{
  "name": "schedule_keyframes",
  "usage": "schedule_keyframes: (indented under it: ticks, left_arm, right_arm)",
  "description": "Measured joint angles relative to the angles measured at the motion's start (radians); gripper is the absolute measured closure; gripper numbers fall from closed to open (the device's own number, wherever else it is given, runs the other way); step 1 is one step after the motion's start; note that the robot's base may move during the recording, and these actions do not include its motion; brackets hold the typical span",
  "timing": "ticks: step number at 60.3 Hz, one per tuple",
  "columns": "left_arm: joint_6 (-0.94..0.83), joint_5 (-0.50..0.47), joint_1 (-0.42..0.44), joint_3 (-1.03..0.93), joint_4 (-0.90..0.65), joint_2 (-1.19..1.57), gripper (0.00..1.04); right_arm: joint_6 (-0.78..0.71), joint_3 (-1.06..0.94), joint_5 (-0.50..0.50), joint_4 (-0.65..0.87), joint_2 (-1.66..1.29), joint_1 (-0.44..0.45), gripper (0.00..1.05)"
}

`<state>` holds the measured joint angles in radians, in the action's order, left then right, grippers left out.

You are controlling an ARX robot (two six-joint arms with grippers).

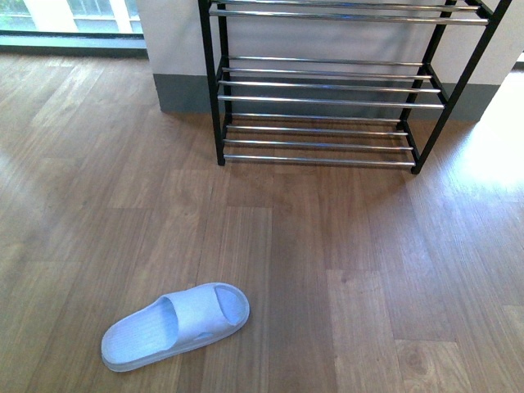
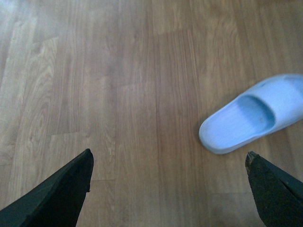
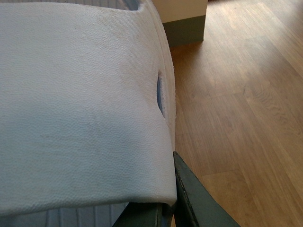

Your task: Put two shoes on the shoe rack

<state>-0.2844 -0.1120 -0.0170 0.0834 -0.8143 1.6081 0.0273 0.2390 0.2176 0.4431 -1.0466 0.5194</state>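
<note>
One pale blue slide (image 1: 176,324) lies on the wooden floor at the near left of the front view, sole down. The left wrist view shows the same slide (image 2: 255,114) ahead of my left gripper (image 2: 168,163), whose dark fingers (image 2: 61,194) stand wide apart over bare floor. A second pale blue slide (image 3: 80,104) fills the right wrist view, and my right gripper (image 3: 163,198) is shut on its strap. The black shoe rack (image 1: 327,98) with chrome bars stands at the far wall, its tiers bare. Neither arm shows in the front view.
Wooden plank floor (image 1: 344,270) stretches between the lying slide and the rack. A white wall with a grey skirting (image 1: 184,92) runs behind the rack. A window strip (image 1: 65,20) lies at the far left.
</note>
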Motion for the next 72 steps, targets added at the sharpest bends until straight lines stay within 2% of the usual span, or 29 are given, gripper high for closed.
schedule_keyframes:
  ticks: [9,20,44,51,72]
  left_arm:
    - [-0.145,-0.013,-0.018,0.103,-0.216,0.462,0.09]
    - [-0.222,0.075,-0.064,0.259,-0.281,0.803,0.09]
    - [-0.208,0.147,-0.176,0.57,-0.135,1.046,0.09]
    - [-0.175,0.196,-0.21,0.659,-0.092,1.114,0.09]
    - [-0.126,0.251,-0.249,0.862,0.062,1.225,0.09]
  right_arm:
    - [0.0,0.0,0.0,0.0,0.0,0.0,1.03]
    - [0.0,0.0,0.0,0.0,0.0,0.0,1.03]
    - [0.0,0.0,0.0,0.0,0.0,0.0,1.03]
    - [0.0,0.0,0.0,0.0,0.0,0.0,1.03]
    - [0.0,0.0,0.0,0.0,0.0,0.0,1.03]
